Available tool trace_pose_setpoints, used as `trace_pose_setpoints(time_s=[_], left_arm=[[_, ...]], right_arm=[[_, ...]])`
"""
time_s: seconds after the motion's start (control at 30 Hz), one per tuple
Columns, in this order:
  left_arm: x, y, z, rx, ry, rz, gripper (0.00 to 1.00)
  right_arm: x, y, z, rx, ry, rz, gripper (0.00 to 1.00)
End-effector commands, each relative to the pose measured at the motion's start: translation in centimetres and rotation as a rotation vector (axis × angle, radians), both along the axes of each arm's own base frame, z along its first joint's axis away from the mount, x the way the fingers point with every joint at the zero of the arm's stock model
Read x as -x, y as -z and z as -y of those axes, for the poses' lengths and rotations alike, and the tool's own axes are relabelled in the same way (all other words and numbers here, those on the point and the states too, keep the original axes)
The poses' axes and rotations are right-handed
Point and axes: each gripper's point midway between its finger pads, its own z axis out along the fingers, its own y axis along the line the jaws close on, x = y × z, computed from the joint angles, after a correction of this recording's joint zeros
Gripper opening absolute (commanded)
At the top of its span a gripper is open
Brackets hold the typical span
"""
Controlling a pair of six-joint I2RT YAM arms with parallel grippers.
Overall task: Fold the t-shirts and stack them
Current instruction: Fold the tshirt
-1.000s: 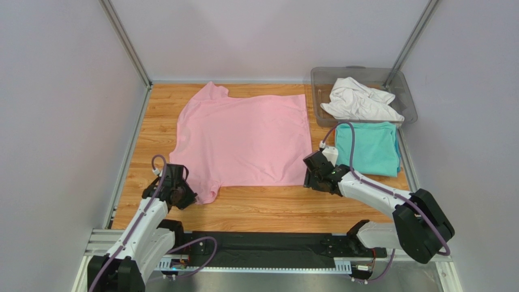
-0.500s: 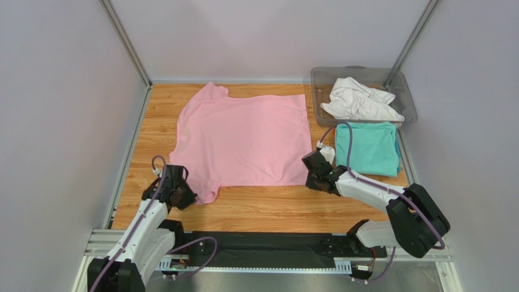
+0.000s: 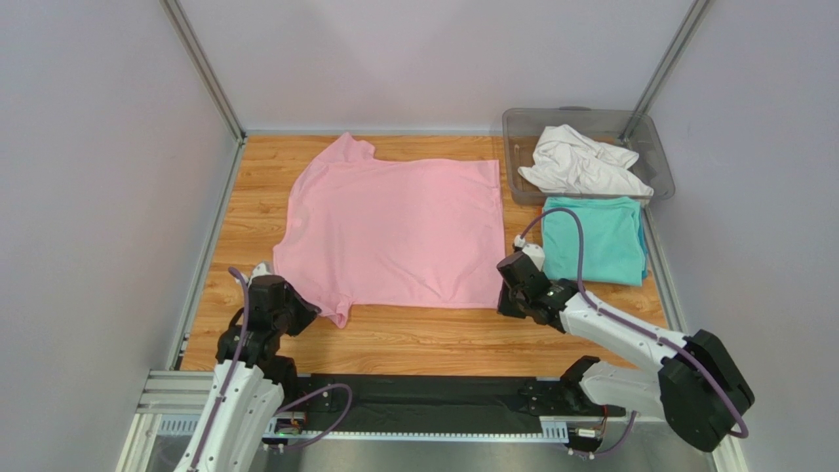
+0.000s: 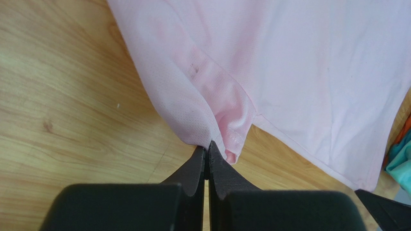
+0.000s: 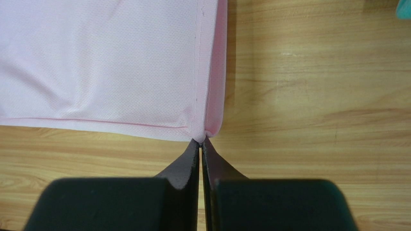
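A light pink t-shirt lies spread flat on the wooden table. My left gripper is shut on the edge of its near left sleeve, seen close in the left wrist view. My right gripper is shut on the shirt's near right hem corner, the cloth pinched at the fingertips. A folded teal t-shirt lies at the right of the table. A crumpled white t-shirt sits in the bin.
A clear grey plastic bin stands at the back right corner. Grey walls and metal posts enclose the table on three sides. Bare wood runs along the near edge between the two arms.
My right gripper has closed on the pink shirt's near right corner. My left gripper has lifted a little and my right has drawn slightly toward the near edge, and the shirt's front edge has shifted with it.
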Motion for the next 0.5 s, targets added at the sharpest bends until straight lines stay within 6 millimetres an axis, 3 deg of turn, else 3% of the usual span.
trace_pose_setpoints(time_s=[0.0,0.2,0.4,0.47], left_arm=[[1.4,0.3,0.8,0.063,-0.021,-0.066,0.00],[1.4,-0.5,0.3,0.053,-0.055,-0.058,0.00],[-0.5,-4.1,-0.9,0.006,-0.097,0.049,0.00],[-1.2,-4.5,-1.1,-0.013,-0.101,0.053,0.00]], right_arm=[[1.8,-0.6,0.1,-0.026,-0.016,-0.018,0.00],[2.0,-2.4,-0.2,-0.076,-0.041,0.038,0.00],[-0.4,-5.2,-0.5,-0.044,-0.035,0.119,0.00],[-1.6,-6.1,-0.6,-0.026,-0.024,0.141,0.00]])
